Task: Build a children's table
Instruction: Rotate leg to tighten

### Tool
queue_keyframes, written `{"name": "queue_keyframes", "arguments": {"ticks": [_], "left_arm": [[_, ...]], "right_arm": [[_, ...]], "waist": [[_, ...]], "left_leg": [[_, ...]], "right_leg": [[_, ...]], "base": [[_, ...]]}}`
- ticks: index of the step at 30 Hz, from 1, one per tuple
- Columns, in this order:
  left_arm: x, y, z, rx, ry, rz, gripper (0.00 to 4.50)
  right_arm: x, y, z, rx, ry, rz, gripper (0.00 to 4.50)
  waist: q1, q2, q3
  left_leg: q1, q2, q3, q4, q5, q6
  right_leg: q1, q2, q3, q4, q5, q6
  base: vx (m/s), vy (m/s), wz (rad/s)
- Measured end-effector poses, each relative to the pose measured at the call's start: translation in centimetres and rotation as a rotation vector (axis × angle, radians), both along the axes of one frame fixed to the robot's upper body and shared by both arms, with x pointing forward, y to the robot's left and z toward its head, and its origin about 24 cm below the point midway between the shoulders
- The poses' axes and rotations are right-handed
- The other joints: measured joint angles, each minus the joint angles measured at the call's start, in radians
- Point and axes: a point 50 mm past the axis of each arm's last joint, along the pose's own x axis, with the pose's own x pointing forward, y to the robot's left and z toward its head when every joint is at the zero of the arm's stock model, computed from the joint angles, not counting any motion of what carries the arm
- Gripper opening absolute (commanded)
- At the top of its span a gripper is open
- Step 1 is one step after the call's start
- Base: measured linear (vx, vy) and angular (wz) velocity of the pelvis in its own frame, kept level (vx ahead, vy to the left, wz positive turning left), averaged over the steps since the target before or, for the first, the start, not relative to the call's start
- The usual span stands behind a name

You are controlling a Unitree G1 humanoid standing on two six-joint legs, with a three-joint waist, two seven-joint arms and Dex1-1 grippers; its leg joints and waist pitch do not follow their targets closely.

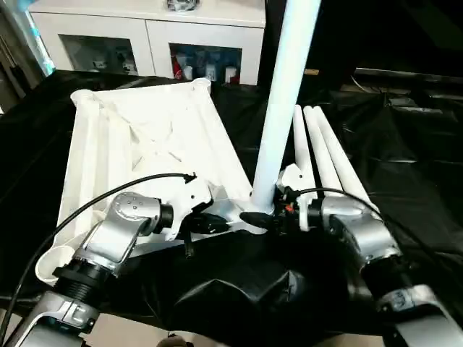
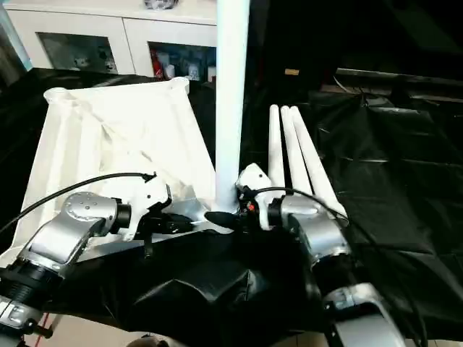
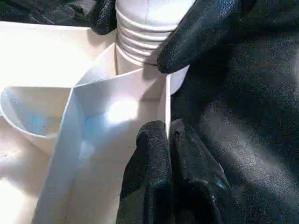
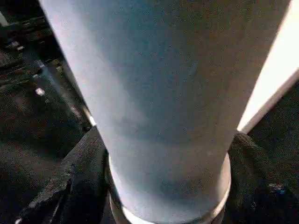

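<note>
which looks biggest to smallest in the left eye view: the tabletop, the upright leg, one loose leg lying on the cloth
1. tabletop
2. upright leg, though it stands nearer the camera, so its rank is unsure
3. loose leg

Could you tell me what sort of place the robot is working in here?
Probably an indoor room set up as an assembly station: a work surface draped in black sheeting, a white glass-door cabinet behind it holding small items, and the tabletop lying underside up with spare legs beside it.

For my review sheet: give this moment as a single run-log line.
stage: leg fitting | right gripper: shut on upright white cylindrical tube leg at near corner socket | left gripper: shut on white ribbed plastic tabletop rim | three spare legs lying beside
</note>
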Motion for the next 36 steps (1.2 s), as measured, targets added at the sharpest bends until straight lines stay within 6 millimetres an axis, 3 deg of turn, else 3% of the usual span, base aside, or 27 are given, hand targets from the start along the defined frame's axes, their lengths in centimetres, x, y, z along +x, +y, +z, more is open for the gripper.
{"name": "queue_keyframes", "arguments": {"ticks": [4, 7, 13, 14, 16, 19, 21, 28, 36], "left_arm": [[1.6, -1.5, -0.3, 0.005, -0.008, 0.139, 0.0], [2.6, -3.2, -0.3, 0.0, -0.021, 0.225, 0.0], [3.5, -4.0, -0.1, 0.007, -0.039, 0.3, 0.0], [3.5, -4.0, -0.1, 0.008, -0.041, 0.299, 0.0], [3.5, -4.0, -0.1, 0.008, -0.046, 0.29, 0.0], [3.4, -3.9, -0.1, 0.01, -0.051, 0.278, 0.0], [3.3, -3.5, -0.1, 0.015, -0.057, 0.264, 0.0], [2.3, -1.7, 0.0, 0.02, -0.069, 0.166, 0.0], [1.0, -0.4, 0.0, 0.014, -0.031, 0.025, 0.0]], "right_arm": [[1.9, 1.3, -0.4, 0.008, 0.01, -0.263, 2.76], [3.0, 1.6, -0.5, 0.01, 0.024, -0.44, 2.75], [3.9, 2.7, -0.4, -0.006, 0.003, -0.584, 2.75], [4.0, 2.8, -0.3, -0.003, -0.003, -0.584, 2.75], [4.0, 2.8, -0.3, 0.009, 0.003, -0.585, 3.45], [3.9, 2.9, -0.3, 0.032, 0.015, -0.563, 3.52], [3.9, 3.0, -0.3, 0.034, 0.011, -0.537, 3.9], [3.0, 2.5, -0.3, 0.035, -0.012, -0.314, 3.97], [1.2, 0.6, 0.0, 0.019, -0.013, -0.039, 3.97]], "waist": [[-0.025, 0.0, 0.0], [-0.028, 0.0, 0.0], [-0.028, 0.001, 0.0], [-0.028, 0.001, 0.0], [-0.028, 0.001, 0.0], [-0.031, 0.0, 0.0], [-0.034, 0.0, 0.0], [-0.033, 0.0, 0.0], [-0.014, 0.001, 0.001]], "left_leg": [[0.003, 0.0, 0.0, 0.003, 0.001, -0.001], [0.003, 0.0, 0.0, 0.003, 0.001, -0.001], [0.003, 0.0, 0.0, 0.002, 0.001, -0.001], [0.003, 0.0, 0.0, 0.002, 0.001, -0.001], [0.001, 0.0, 0.0, 0.002, 0.0, -0.001], [0.001, 0.0, 0.0, 0.002, 0.0, -0.001], [0.001, 0.0, 0.0, 0.002, 0.0, -0.001], [-0.002, 0.0, 0.0, 0.001, 0.0, 0.0], [-0.002, 0.001, 0.0, 0.002, 0.0, 0.0]], "right_leg": [[0.002, 0.0, 0.001, 0.002, 0.002, -0.002], [0.003, 0.0, 0.001, 0.001, 0.002, -0.001], [0.002, 0.0, 0.001, 0.001, 0.003, -0.001], [0.002, 0.0, 0.001, 0.0, 0.003, -0.001], [0.001, 0.0, 0.001, -0.001, 0.003, -0.001], [0.001, 0.0, 0.001, 0.0, 0.003, -0.001], [0.001, 0.0, 0.0, 0.0, 0.003, -0.001], [-0.001, 0.0, 0.0, -0.002, 0.003, -0.001], [-0.001, 0.0, 0.0, -0.002, 0.003, -0.001]], "base": [[0.0, 0.0, 0.0], [0.0, 0.0, 0.0], [0.0, 0.0, 0.0], [0.0, 0.0, 0.0], [0.0, 0.0, 0.0], [0.0, 0.0, 0.0], [0.0, 0.0, 0.0], [0.0, 0.0, 0.0], [0.0, 0.0, 0.0]]}}
